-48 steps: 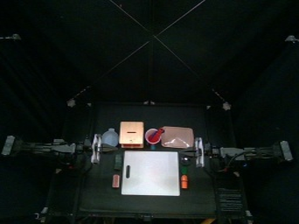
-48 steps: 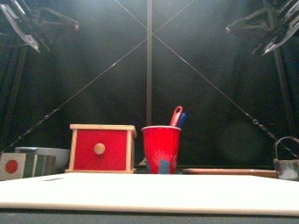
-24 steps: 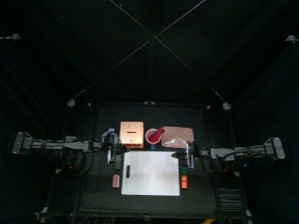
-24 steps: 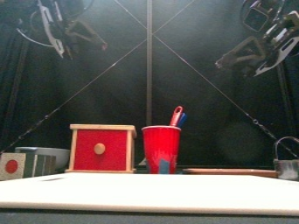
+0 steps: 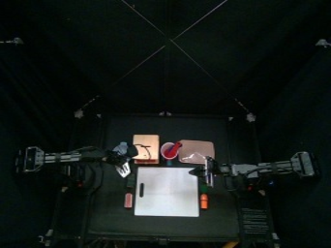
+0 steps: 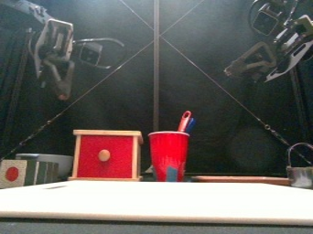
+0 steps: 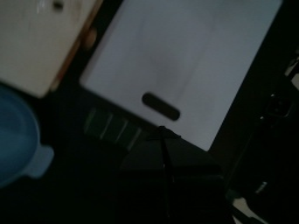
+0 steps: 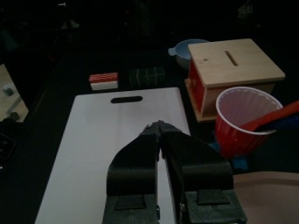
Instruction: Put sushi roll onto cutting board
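front edge of the worktop: the white cutting board lies flat, long side running left to right, its handle slot at the left end. nothing rests on it. a small red-orange piece, likely the sushi roll, lies on the worktop just off the board's left edge near the front; a second orange piece lies just off the right edge. which of the two is the roll cannot be told from above.

next row back, past the board's far side: a pale blue container at left, a red-fronted wooden box with a slot in its top, a red cup with a red and a blue utensil standing in it, then a pinkish tray at right.

above that row: left gripper hangs over the worktop beside the board's left far corner, fingers closed together, holding nothing. right gripper hangs over the board's right far corner, its fingers pressed shut tip to tip, empty.

beyond: black curtains all round.
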{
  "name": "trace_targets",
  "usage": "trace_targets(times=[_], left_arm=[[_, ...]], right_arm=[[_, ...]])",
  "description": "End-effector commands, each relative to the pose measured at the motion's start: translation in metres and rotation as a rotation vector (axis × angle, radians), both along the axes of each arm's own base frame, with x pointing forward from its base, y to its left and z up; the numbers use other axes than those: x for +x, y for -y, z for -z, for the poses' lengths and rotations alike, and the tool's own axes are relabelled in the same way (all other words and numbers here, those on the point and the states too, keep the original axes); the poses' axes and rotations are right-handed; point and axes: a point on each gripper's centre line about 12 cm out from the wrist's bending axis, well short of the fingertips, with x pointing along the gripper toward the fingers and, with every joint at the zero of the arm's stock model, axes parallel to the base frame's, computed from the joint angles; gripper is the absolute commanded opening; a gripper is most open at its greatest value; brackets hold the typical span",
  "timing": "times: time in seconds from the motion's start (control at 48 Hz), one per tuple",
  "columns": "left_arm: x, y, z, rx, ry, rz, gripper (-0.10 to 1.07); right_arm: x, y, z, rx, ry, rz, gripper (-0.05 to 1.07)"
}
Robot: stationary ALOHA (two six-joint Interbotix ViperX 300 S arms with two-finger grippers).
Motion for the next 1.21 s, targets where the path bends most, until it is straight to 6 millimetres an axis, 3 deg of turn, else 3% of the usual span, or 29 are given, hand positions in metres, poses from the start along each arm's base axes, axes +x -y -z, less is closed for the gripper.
trace_targets(times=[0.0, 0.25, 0.396, 0.604, 0.792, 1.188], left_arm=[[-0.006, -0.004, 0.010, 0.021, -0.047, -0.076, 0.26], [-0.010, 0.002, 0.018, 0.149, -0.057, -0.300, 0.77], [-0.008, 0.016, 0.023, 0.161, -0.014, -0.381, 0.94], [-0.011, 0.028, 0.049, 0.111, -0.060, -0.513, 0.94], [0.008, 0.038, 0.049, 0.099, -0.009, -0.485, 0.95], [0.033, 0.047, 0.086, 0.107, -0.080, -0.451, 0.95]], right_arm=[[0.002, 0.006, -0.007, 0.000, 0.020, 0.024, 0.03], [0.000, 0.009, -0.002, 0.003, 0.002, 0.038, 0.03], [-0.001, 0.009, 0.000, 0.005, -0.021, 0.038, 0.03], [-0.002, 0.010, 0.003, 0.008, -0.052, 0.042, 0.03], [-0.002, 0.011, 0.005, 0.009, -0.058, 0.047, 0.03], [-0.003, 0.011, 0.006, 0.010, -0.070, 0.048, 0.03]])
